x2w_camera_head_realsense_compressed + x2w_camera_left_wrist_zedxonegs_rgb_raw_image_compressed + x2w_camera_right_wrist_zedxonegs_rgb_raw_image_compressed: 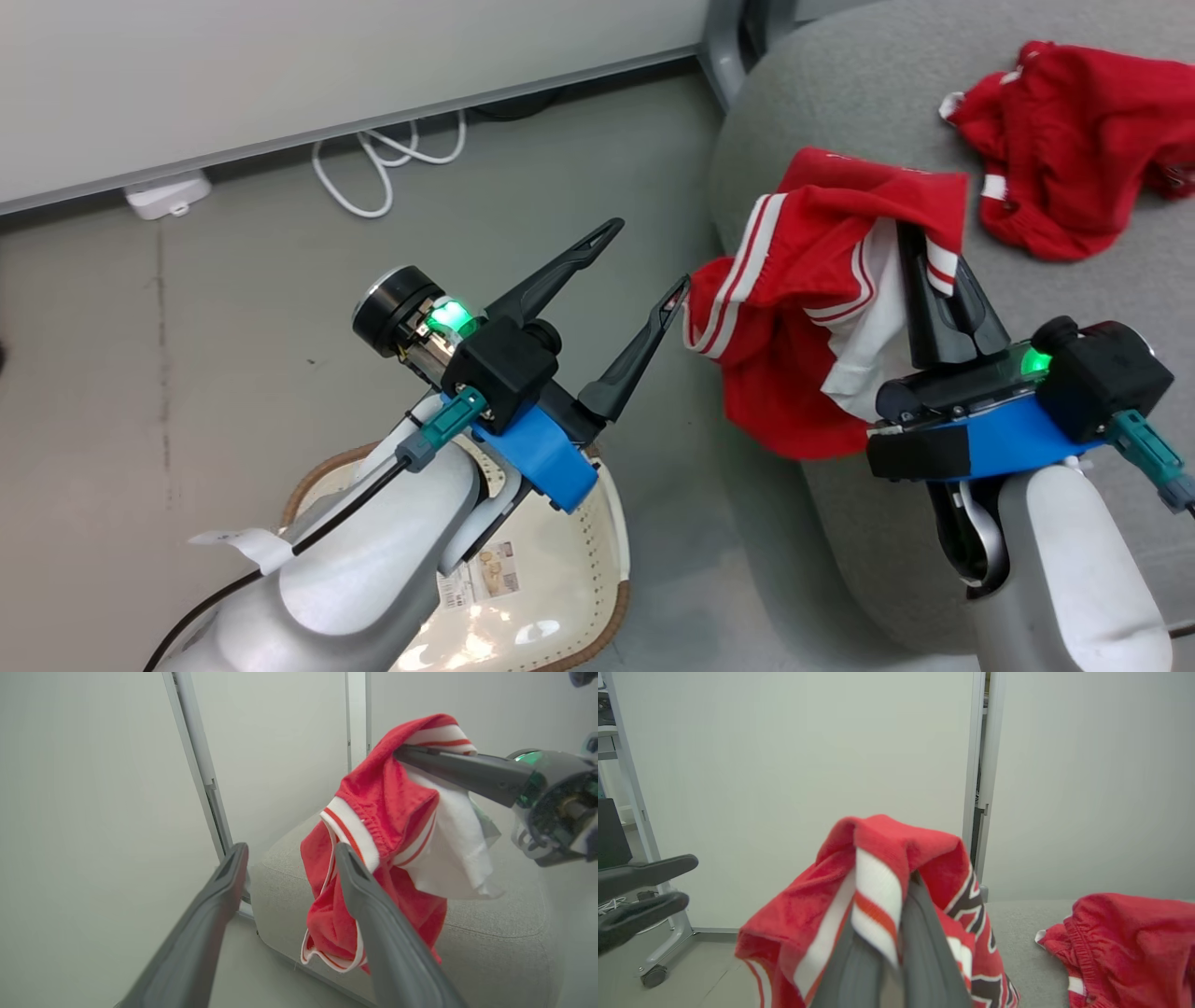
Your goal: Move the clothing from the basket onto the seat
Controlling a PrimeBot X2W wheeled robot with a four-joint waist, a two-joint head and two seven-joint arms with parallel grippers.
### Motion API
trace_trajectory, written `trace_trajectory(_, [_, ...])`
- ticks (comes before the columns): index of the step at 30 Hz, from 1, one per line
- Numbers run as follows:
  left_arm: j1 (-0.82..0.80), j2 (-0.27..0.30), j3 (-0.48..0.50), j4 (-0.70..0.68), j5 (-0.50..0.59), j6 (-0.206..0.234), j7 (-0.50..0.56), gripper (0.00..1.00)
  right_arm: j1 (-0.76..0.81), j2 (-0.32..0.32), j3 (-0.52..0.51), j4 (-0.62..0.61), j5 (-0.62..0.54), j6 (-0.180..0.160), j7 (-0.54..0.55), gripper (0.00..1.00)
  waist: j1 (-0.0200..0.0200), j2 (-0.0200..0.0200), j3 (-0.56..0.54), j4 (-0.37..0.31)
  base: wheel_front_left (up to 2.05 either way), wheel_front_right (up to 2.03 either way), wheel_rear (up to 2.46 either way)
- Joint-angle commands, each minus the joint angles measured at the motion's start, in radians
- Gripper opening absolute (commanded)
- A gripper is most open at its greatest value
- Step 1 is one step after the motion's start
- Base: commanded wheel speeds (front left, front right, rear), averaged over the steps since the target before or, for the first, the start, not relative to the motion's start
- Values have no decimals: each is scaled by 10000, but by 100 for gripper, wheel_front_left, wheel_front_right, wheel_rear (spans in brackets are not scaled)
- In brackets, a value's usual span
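**Head view:** A red garment (794, 308) is held up by the right tool (934, 266). The tool's two dark fingers are pinched together on a fold near the striped hem, so the cloth hangs above the rounded edge of the grey sofa (840, 103). A second red garment (1064, 159) is already laid, crumpled, farther in on the sofa. The left tool (649, 254) is spread wide and holds nothing. It is poised over the floor (233, 308) between the sofa and the cream basket (611, 523), with one fingertip just beside the hanging cloth; whether it touches cannot be told. The perforated basket, with its brown woven-look rim, is largely hidden under the left arm, and no red cloth is seen in the part that shows. The task is judged nearly done, with only the release over the sofa left.

**Left wrist view:** The held garment is seen as soft knit with white striped bands, a gathered elastic edge and a thin white lining hanging loose. Its lower hem dangles near the sofa's front edge, so a carry farther inward is judged wise before it is let go. The sofa's cloth is finely woven and crossed by a stitched seam.

**Right wrist view:** The right tool's fingers are shown almost closed, with the striped band folded over them. Dark-and-white lettering is seen on the cloth beside them. The second garment lies bunched on the sofa to the right.
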Motion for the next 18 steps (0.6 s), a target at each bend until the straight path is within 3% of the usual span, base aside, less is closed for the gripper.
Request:
trace_trajectory(1, [-108,0,-19,-26,53,-17,-32,100,132,19,-81,-116,25,5,-8,0,0,0,150,-334,0,0,0])
trace_trajectory(9, [-220,55,-203,17,73,-67,-27,100,511,21,-305,-373,222,5,-8,0,0,0,292,-1144,0,0,0])
trace_trajectory(18, [-209,44,-312,82,6,-64,-52,100,817,20,-420,-451,304,5,-8,0,0,0,254,-1384,0,0,0])
